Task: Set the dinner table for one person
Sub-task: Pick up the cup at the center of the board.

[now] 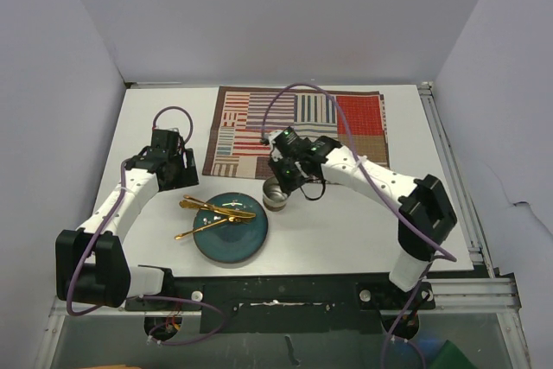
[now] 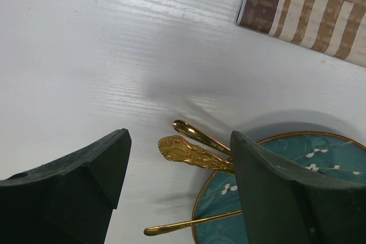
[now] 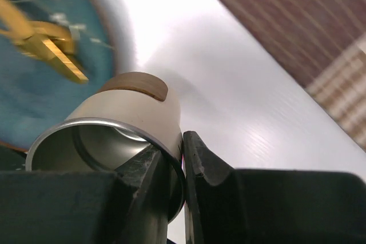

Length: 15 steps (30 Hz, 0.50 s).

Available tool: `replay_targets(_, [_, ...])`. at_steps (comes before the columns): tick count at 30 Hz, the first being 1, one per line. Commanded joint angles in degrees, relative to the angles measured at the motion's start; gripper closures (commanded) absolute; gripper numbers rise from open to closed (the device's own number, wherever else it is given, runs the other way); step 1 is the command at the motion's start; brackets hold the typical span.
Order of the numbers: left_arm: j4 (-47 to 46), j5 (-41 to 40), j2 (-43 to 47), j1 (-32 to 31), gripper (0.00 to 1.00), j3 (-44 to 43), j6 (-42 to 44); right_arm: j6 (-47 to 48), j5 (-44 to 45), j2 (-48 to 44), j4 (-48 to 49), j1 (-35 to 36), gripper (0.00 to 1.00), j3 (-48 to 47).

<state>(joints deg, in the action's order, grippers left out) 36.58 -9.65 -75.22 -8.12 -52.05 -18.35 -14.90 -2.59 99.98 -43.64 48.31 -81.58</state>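
"So, is dinner set yet?"

"Not yet. Nearest, the blue plate [image 1: 246,244] holds all the gold cutlery [image 1: 214,210]. The left tool [image 2: 180,141] hangs wide, empty. The right tool [image 3: 182,164] pinches the cup [image 3: 131,112] by its rim. Farther back on the white counter [image 1: 346,224], the striped mat [image 1: 363,118] waits bare."

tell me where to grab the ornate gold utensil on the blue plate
Grip its ornate handle where it juts past the plate's left rim over the dinner table, probably straight down with the open left end effector, fingers either side of the shaft. Its other end crosses more gold cutlery on the plate. The right end effector is shut on the metal cup.
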Motion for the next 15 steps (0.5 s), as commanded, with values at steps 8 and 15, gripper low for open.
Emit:
replay_targets(8, [-3.1,2.1,0.8,0.7,0.29,0.0,1.1,-1.2,11.2,-4.1,5.1,-17.3,1.00,6.9])
replay_targets(15, [-3.1,2.4,0.7,0.7,0.29,0.3,1.2,5.7,18.4,5.3,8.6,-24.3,1.00,-8.3])
